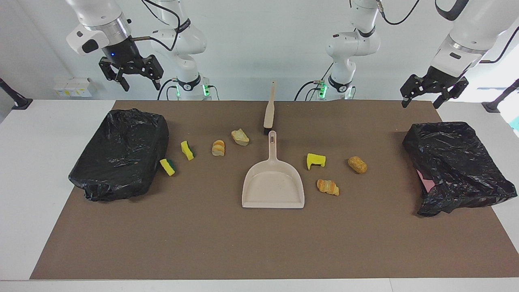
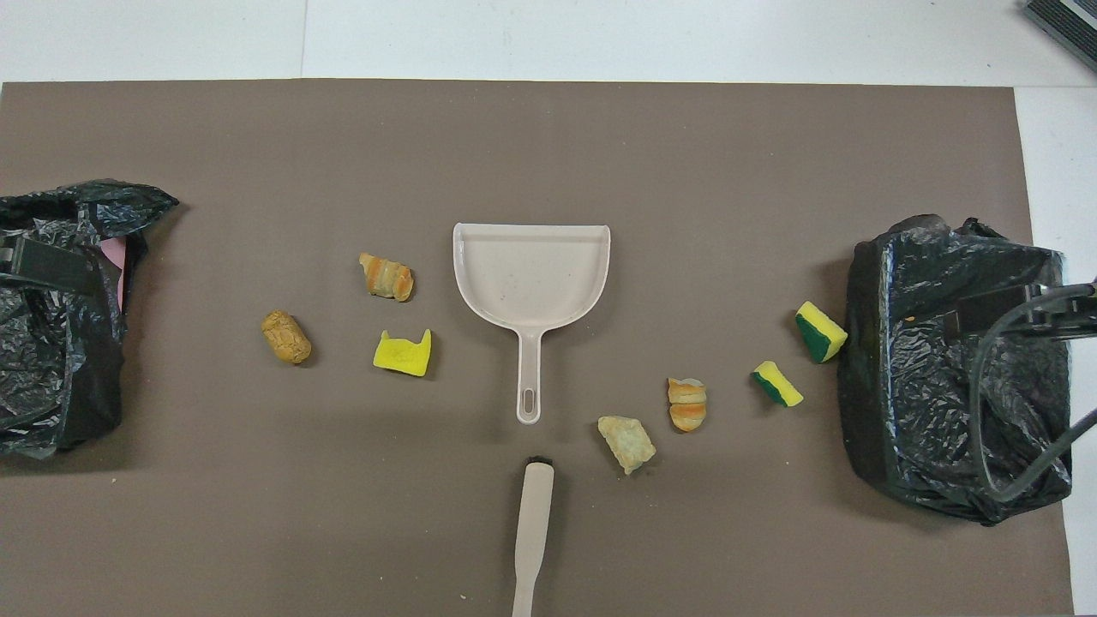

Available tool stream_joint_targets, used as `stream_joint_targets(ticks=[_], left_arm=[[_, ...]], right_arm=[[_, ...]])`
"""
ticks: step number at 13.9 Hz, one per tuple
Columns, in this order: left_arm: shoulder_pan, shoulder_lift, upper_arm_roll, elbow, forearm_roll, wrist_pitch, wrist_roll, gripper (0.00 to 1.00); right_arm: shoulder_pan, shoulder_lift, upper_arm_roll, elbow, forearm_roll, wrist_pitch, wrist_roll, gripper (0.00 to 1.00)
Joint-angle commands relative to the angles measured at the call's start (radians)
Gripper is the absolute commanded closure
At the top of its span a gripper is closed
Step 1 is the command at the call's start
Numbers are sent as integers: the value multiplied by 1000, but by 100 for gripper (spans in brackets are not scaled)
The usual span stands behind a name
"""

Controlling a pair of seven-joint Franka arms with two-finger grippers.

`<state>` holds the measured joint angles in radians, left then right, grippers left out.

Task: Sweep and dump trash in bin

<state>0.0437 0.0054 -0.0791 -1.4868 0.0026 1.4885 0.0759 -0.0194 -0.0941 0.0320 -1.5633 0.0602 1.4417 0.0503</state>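
Several bits of trash lie on the brown mat: green-backed sponge pieces (image 1: 167, 166) (image 1: 187, 150) and bread lumps (image 1: 218, 147) (image 1: 240, 137) toward the right arm's end, and a yellow sponge (image 1: 316, 161), a croissant-like lump (image 1: 327, 187) and a tan lump (image 1: 357, 164) toward the left arm's end. Between the two groups lies the beige dustpan (image 1: 272, 190) (image 2: 531, 274), its handle pointing at the robots. A brush (image 1: 269, 109) (image 2: 533, 523) lies just nearer to the robots. My right gripper (image 1: 141, 86) hangs open and empty over the mat's edge by its bin (image 1: 121, 154). My left gripper (image 1: 421, 104) waits open and empty.
A second black-bagged bin (image 1: 454, 166) (image 2: 43, 317) lies at the left arm's end of the mat. The first bin (image 2: 951, 368) touches one sponge piece (image 2: 818, 332). White table borders the mat (image 1: 202, 243) on all sides but the robots'.
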Motion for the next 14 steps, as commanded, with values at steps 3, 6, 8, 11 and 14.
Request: stream_joint_targets(ticks=[3,6,8,11,14], left_arm=[[4,-28,-1,-27,3,-22,15,0],[-5,-28,-2,-30,3,-19,19,0],[-7,-31,-2,-36,3,-17,22,0],[-13,-34,-4,-47,3,-13,86,0],[-16,-65,-10,-113,2,-7,122,0]], right_arm=[[-8,2,3,12,18,-26,13,0],[-8,1,3,11,20,-38,11,0],[-8,-1,3,11,20,-38,11,0],[-8,-1,3,11,20,-38,11,0],[-8,-1,3,11,20,-38,11,0]])
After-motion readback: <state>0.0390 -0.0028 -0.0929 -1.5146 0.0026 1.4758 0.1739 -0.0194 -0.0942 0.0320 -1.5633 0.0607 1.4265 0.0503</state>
